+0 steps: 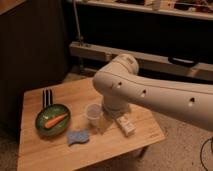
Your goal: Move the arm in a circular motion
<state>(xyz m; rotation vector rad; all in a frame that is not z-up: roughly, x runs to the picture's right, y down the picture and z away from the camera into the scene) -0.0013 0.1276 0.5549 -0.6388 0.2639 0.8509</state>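
Cream arm [150,92] hides its hand over the table [45,150].

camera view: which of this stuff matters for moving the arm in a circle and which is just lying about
For the job:
arm
hand, at the arm's lower end, well above the table between cup and box

Just lying about:
green plate
carrot on the plate
dark cutlery
blue sponge
cup, box and the table itself
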